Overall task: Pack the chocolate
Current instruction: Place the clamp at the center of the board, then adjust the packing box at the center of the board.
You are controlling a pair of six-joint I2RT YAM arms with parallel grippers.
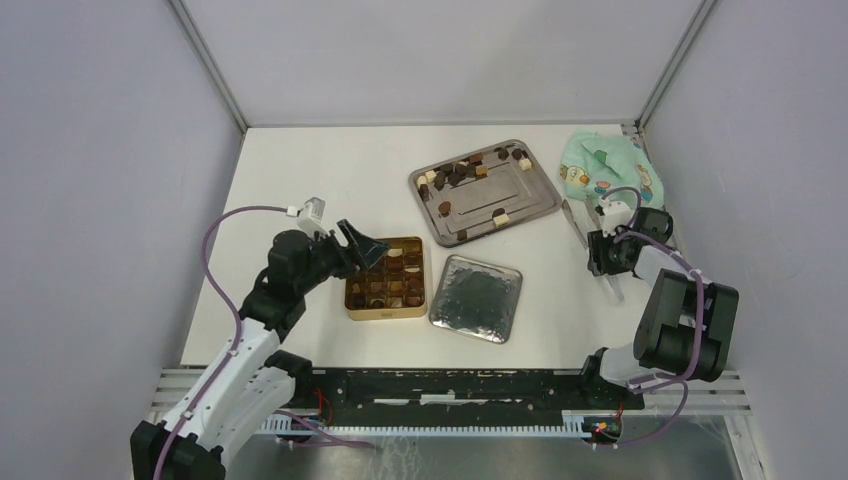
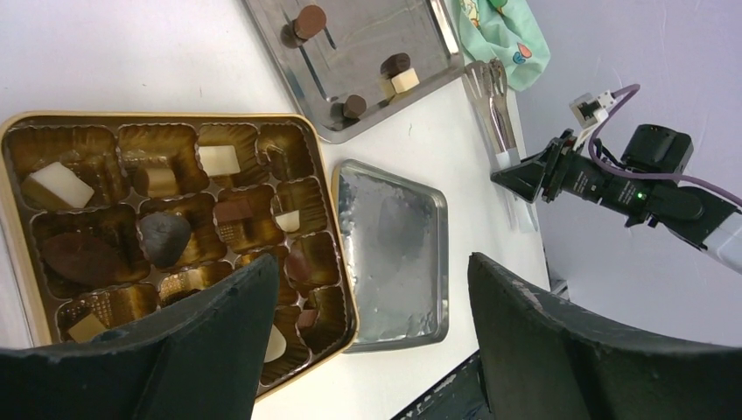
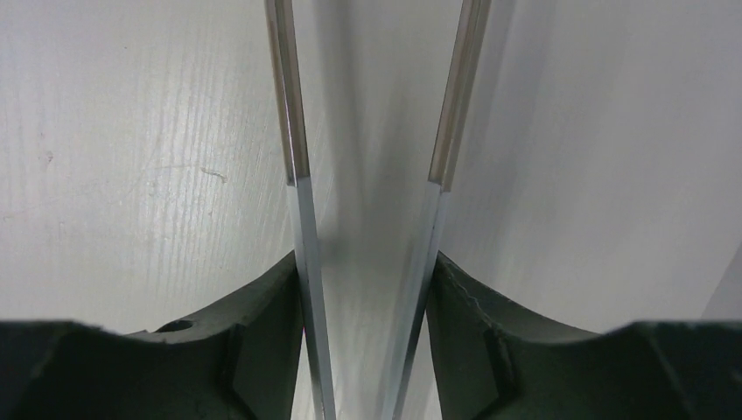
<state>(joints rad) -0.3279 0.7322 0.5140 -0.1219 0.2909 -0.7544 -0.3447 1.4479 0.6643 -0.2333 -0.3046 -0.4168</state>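
Robotics laboratory work cell. A white tabletop (image 1: 300,170) is being enclosed on three sides by plain grey wall panels (image 1: 100,150), which are being held in aluminium frame posts (image 1: 205,60). Two robot arms, the left arm (image 1: 250,340) and the right arm (image 1: 680,320), are being carried at the near edge, beside a black rail (image 1: 450,385) and a slotted white strip (image 1: 450,425). Purple cables (image 1: 208,245) are being routed along both arms.
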